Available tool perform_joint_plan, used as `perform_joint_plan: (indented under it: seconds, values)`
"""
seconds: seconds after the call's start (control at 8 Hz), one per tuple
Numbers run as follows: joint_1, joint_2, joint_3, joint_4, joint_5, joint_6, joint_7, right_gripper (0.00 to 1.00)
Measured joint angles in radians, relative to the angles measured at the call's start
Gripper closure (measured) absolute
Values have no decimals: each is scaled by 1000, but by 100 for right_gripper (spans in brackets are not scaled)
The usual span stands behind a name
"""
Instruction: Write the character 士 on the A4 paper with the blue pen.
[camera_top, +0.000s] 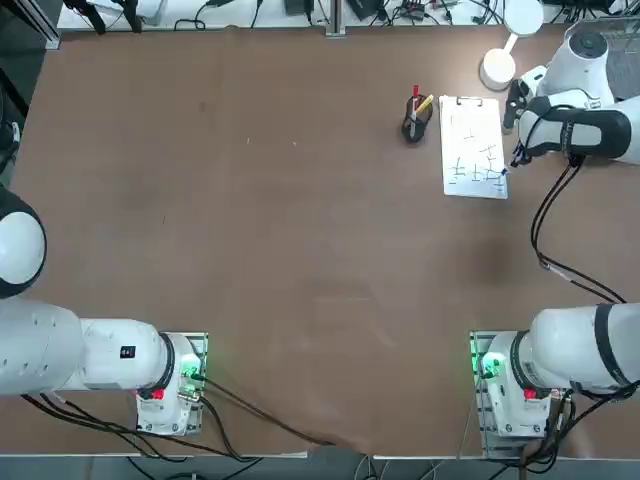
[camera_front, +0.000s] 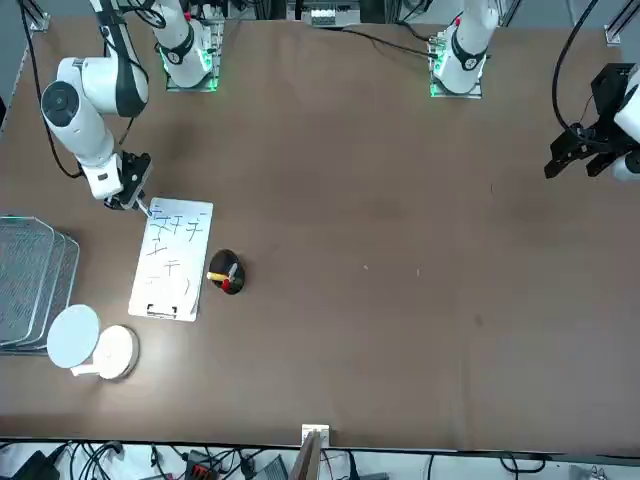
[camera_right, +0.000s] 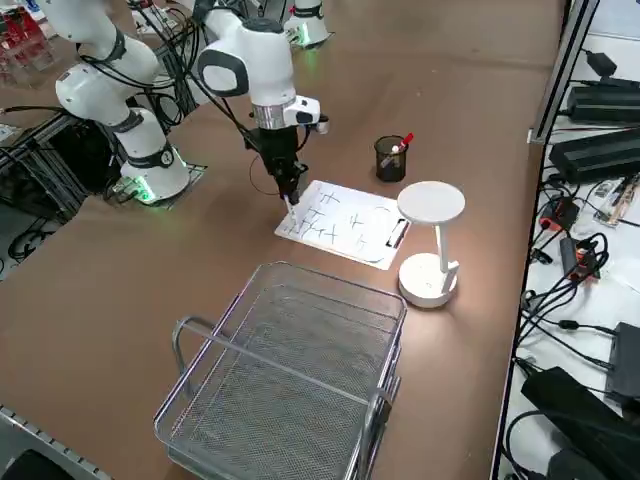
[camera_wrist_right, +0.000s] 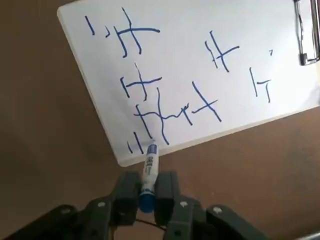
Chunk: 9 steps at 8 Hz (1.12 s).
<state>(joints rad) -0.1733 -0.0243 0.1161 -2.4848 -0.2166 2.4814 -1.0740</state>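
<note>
The A4 paper (camera_top: 473, 146) (camera_front: 173, 257) (camera_right: 340, 224) (camera_wrist_right: 200, 70) lies at the table's far right, a clip on its far short edge, with several blue cross-like strokes on it. My right gripper (camera_wrist_right: 146, 192) (camera_top: 512, 160) (camera_right: 287, 192) (camera_front: 133, 202) is shut on the blue pen (camera_wrist_right: 148, 172) and hangs over the sheet's near right corner. The pen (camera_top: 499, 174) (camera_right: 291, 210) points down, its tip on the paper close to the edge, beside the strokes there.
A black pen cup (camera_top: 414, 124) (camera_front: 228, 277) (camera_right: 391, 156) with a red and a yellow pen stands left of the paper. A white desk lamp (camera_top: 505, 50) (camera_right: 430, 240) is beyond the sheet. A wire basket (camera_right: 290, 375) (camera_front: 30, 280) sits off to the right.
</note>
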Motion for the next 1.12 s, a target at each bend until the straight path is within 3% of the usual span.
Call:
perform_joint_plan:
  seconds: [1.12]
  values:
    - [-2,-40,0,-49,0,3,1,80]
